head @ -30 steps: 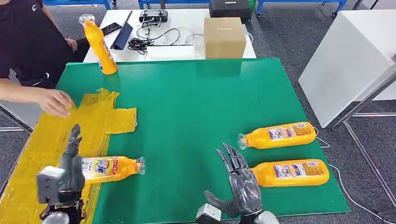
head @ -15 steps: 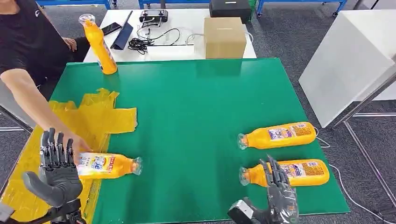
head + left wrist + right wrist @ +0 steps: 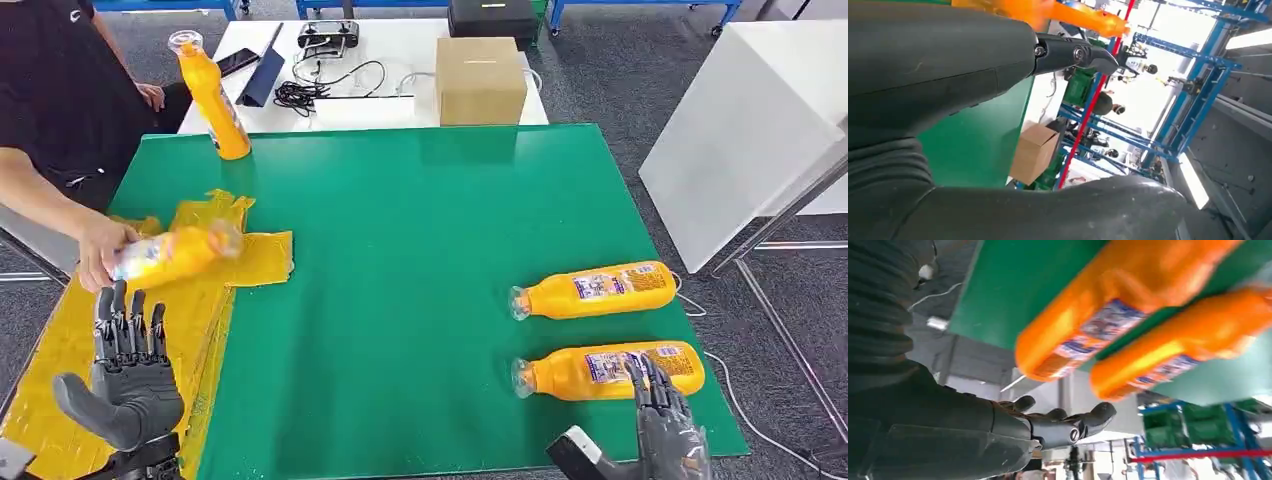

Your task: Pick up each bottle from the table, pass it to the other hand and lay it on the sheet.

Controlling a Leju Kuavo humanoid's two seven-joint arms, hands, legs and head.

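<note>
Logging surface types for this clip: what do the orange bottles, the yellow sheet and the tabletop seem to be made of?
The orange bottles look like glossy plastic: see-through necks, printed labels. The yellow sheet appears to be thin crinkled plastic film, wrinkled and shiny. The tabletop has a smooth green covering, faintly reflective; the material underneath cannot be told.

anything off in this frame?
Yes: a person's hand is lifting a bottle off the yellow sheet, undoing the placement. The sheet is crumpled. Left hand hangs open and empty.
</note>
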